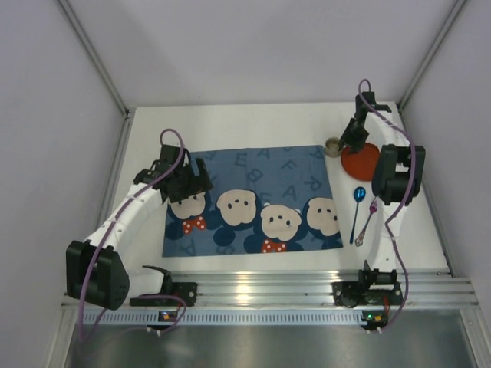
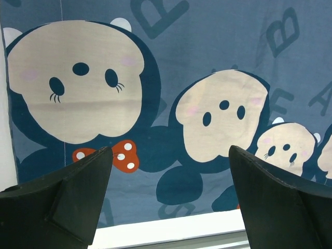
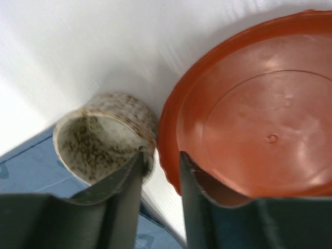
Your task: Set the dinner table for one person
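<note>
The white dinner table (image 1: pixel 230 126) carries a blue cartoon-mouse placemat (image 1: pixel 253 199) in its middle. At the back right an orange plate (image 1: pixel 360 161) lies beside a small speckled cup (image 1: pixel 333 146). My right gripper (image 1: pixel 349 146) is down between them. In the right wrist view its jaws (image 3: pixel 161 155) stand narrow. One finger rests over the plate (image 3: pixel 259 129) just inside its rim, and the other touches the rim of the cup (image 3: pixel 98 135). A strip of bare table shows between them. My left gripper (image 1: pixel 192 180) hovers wide open over the placemat (image 2: pixel 218 31), holding nothing.
A blue spoon (image 1: pixel 358 201) and a purple fork (image 1: pixel 368 218) lie on the table right of the placemat, by the right arm. Grey walls enclose the table on three sides. The table's near edge (image 2: pixel 171 228) shows below the left gripper (image 2: pixel 170 150).
</note>
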